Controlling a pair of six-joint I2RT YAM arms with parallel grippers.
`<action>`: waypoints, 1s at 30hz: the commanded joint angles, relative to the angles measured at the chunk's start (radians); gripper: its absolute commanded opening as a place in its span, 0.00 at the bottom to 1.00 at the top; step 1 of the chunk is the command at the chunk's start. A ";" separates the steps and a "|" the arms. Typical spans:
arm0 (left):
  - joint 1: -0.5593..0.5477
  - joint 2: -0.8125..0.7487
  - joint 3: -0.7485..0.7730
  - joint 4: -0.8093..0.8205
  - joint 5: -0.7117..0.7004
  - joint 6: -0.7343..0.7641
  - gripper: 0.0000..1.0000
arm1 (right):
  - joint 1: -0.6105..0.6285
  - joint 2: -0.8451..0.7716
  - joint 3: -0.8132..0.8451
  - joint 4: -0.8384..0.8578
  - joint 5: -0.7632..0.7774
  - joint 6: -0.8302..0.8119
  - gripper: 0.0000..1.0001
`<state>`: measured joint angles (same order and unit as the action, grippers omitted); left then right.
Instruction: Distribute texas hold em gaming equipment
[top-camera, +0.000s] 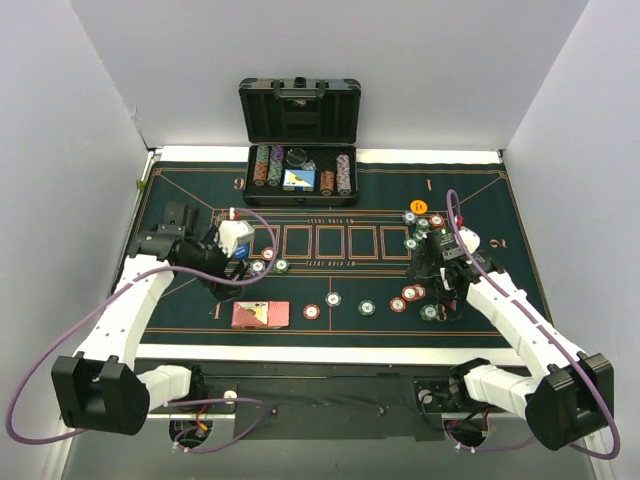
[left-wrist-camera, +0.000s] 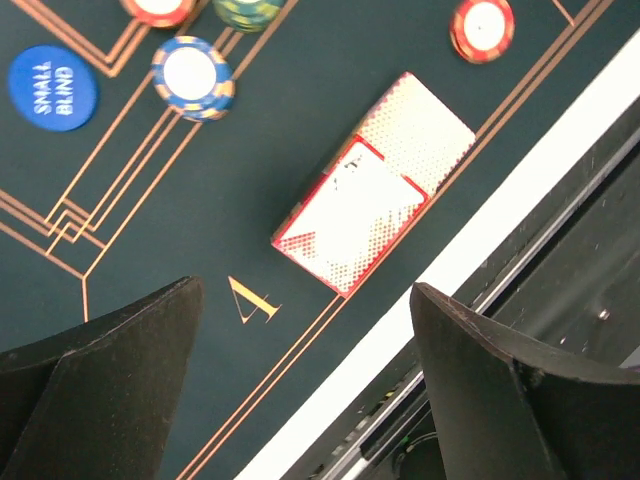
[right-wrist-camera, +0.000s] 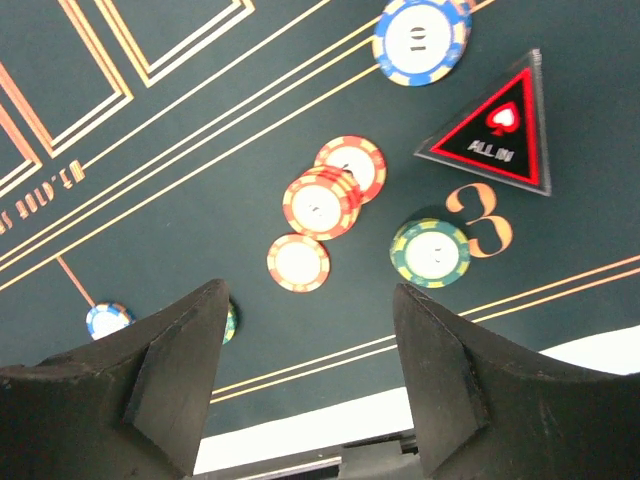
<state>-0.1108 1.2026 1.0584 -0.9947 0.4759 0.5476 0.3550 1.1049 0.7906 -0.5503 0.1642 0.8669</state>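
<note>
**L gripper** (left-wrist-camera: 305, 300): fingers spread wide, nothing btw them. It is positioned above the mat (top-camera: 380, 195) near the front-L corner, by a printed orange numeral.
- A thick stack of red-backed cards (left-wrist-camera: 370, 190) is seen ahead of it, close to the white border at the near edge.
- Further out a blue SMALL BLIND disc (left-wrist-camera: 52, 87) is noted, w/ a blue-striped chip (left-wrist-camera: 192, 77) just beside it.
- A red chip (left-wrist-camera: 482, 28) lies apart from these, at the top edge of the L wrist view.

**R gripper** (right-wrist-camera: 310, 288): fingers apart, nothing pinched. It is positioned above the R side of the mat, near the printed 3.
- 3 red chips (right-wrist-camera: 320, 205) are noted ahead of it, 2 overlapping and the 3rd just beside them.
- A green chip (right-wrist-camera: 430, 250) lies right by the printed 3.
- The black ALL IN triangle (right-wrist-camera: 497, 130) lies flat just beyond it.
- A blue chip (right-wrist-camera: 421, 40) marked 10 is seen past the triangle.

**Top view:**
- An orange disc (top-camera: 419, 207) lies on the mat beyond the R wrist.
- A loose row of chips (top-camera: 367, 306) is spread along the near side, btw the cards and the R arm.
- At the far edge the black case (top-camera: 300, 110) stands open, w/ chip racks (top-camera: 343, 175) inside.
</note>
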 joint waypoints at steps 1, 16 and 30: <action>-0.071 -0.054 -0.061 0.005 0.052 0.238 0.96 | 0.006 0.013 0.039 0.044 -0.118 -0.057 0.62; -0.253 0.132 -0.187 0.119 0.026 0.462 0.95 | 0.004 0.090 0.182 0.066 -0.247 -0.094 0.63; -0.357 0.219 -0.222 0.242 -0.062 0.437 0.95 | -0.004 0.087 0.211 0.043 -0.295 -0.121 0.63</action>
<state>-0.4469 1.4101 0.8455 -0.7914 0.4255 0.9718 0.3546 1.1927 0.9596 -0.4759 -0.1104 0.7673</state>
